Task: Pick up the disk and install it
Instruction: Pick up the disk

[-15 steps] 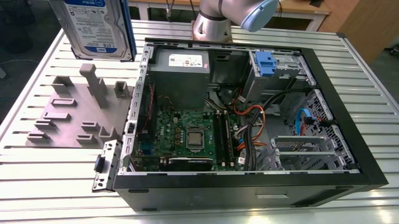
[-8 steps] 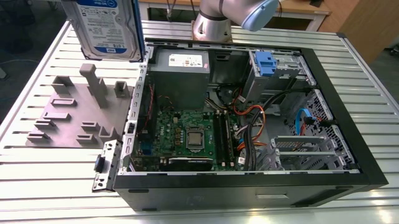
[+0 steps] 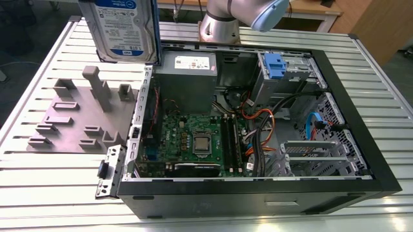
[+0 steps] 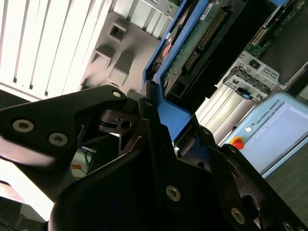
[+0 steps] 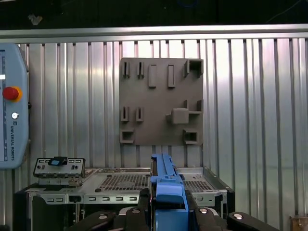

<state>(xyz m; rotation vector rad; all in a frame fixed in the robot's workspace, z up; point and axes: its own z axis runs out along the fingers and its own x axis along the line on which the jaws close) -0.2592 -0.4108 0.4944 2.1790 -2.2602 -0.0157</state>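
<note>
**Disk held aloft, beside the case**

Jaws closed on the disk's (image 3: 123,29) blue bracket (image 5: 166,192). The disk hangs upright, long axis vertical, at the exterior view's left of the open computer case (image 3: 258,189), well apart from the drive cage (image 3: 293,72) on the right.

Disk (image 3: 123,29) upright, label showing, up over the far end of the grey fixture plate (image 3: 71,123), at the exterior view's left of the open PC case (image 3: 258,191). Arm (image 3: 226,21) behind the case.
</note>
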